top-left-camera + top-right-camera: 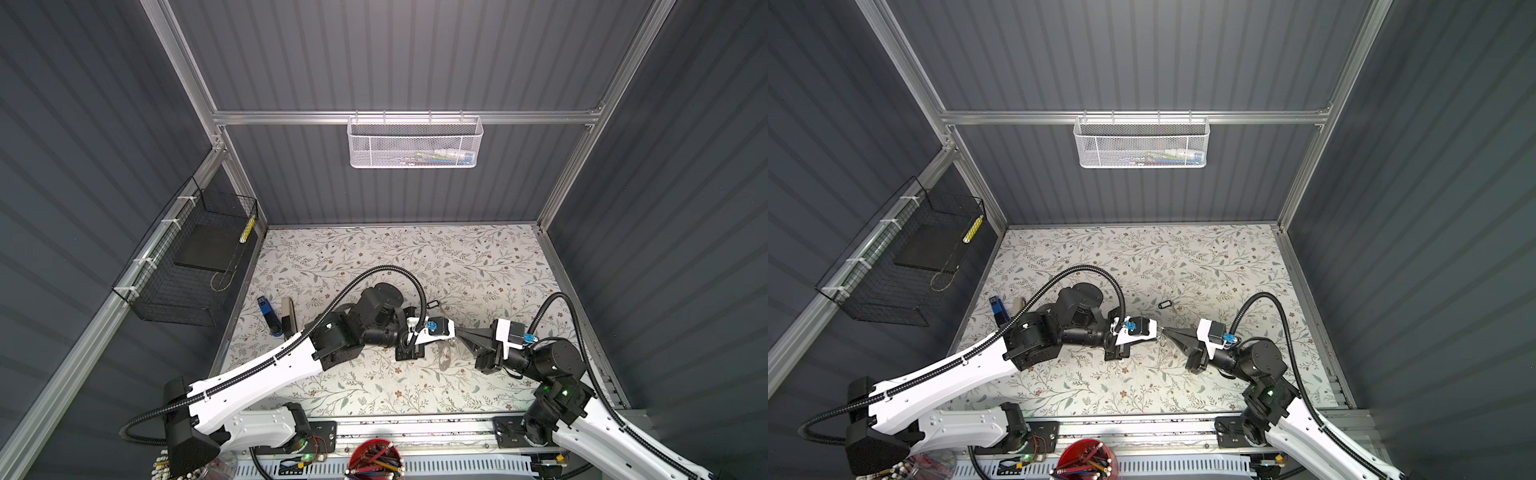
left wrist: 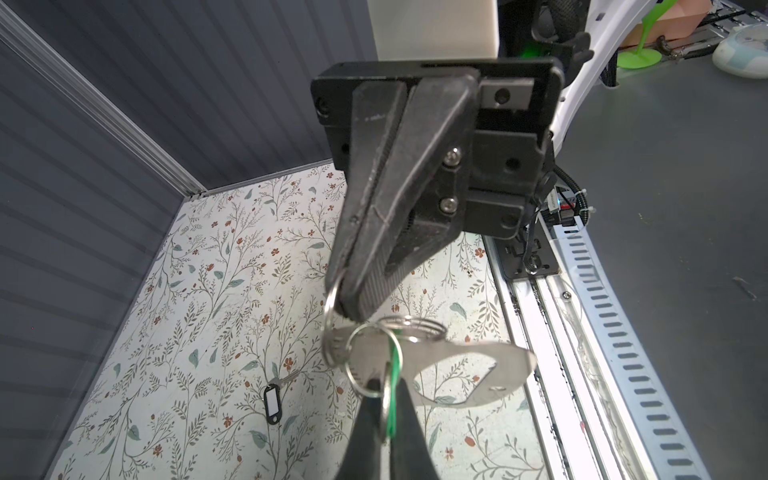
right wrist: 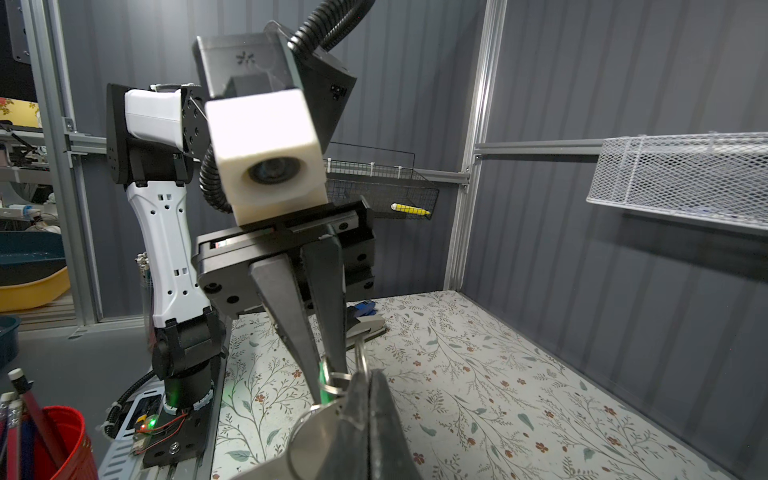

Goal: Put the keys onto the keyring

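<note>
The left pincer (image 3: 328, 384) was seen closed on the green-tagged key (image 2: 392, 419). The tag was gripped edge-on between the fingers, and the key's wire ring (image 2: 349, 370) stood clear of the tips. In both top views this pincer was placed at 9 o'clock of the meeting point above the middle of the table (image 1: 478, 257).

The black-tagged key (image 1: 1165, 303) lay flat on the table at about 12 o'clock of that point, well apart from both pincers. Its long axis was set roughly on the 8–2 line. Neither arm was clearly the nearer to it.

The right pincer (image 2: 348, 306) was placed at 3 o'clock, tip to tip with the left along the 9–3 line. It was likewise closed and was judged to hold the keyring (image 2: 498, 353). The flat loop of the keyring hung just beside the tips, with a coiled ring (image 2: 432, 328) at its narrow end.

The wire ring was seen touching or crossing the coiled ring; whether it was already threaded could not be told. The coming move was judged to turn on this relation: the green-tagged key lay at 9 o'clock of the keyring, so feed along the 9–3 line would be required, with the keyring held steady.
</note>
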Tool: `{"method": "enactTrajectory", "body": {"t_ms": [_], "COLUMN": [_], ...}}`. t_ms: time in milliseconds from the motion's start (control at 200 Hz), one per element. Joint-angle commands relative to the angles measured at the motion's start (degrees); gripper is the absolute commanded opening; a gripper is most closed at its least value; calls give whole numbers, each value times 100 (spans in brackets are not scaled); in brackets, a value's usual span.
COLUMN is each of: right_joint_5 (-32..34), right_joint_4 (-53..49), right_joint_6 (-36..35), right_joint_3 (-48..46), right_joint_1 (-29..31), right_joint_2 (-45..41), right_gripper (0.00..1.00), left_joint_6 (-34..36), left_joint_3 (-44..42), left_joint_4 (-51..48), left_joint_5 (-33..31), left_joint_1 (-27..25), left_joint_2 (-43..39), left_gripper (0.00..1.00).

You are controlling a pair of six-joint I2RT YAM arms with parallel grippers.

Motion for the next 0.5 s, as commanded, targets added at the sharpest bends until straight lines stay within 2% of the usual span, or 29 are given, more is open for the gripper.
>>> {"method": "enactTrajectory", "body": {"t_ms": [0, 250, 495], "right_joint_5": [122, -26, -348], "right_joint_4": [-13, -21, -119], "right_joint_6": [11, 43, 70], "right_joint_3": [32, 41, 172], "right_joint_1": [-93, -211, -244], "right_joint_2": [-45, -45, 191], "right_gripper": [0, 0, 0], "left_joint_6": [319, 600, 817], "left_joint_3": [306, 533, 757], "left_joint_4": [-559, -991, -1201], "left_joint_5": [-119, -430, -416], "left_joint_1": [-47, -49, -49], "left_joint_2": [28, 70, 249], "left_gripper": [0, 0, 0]}}
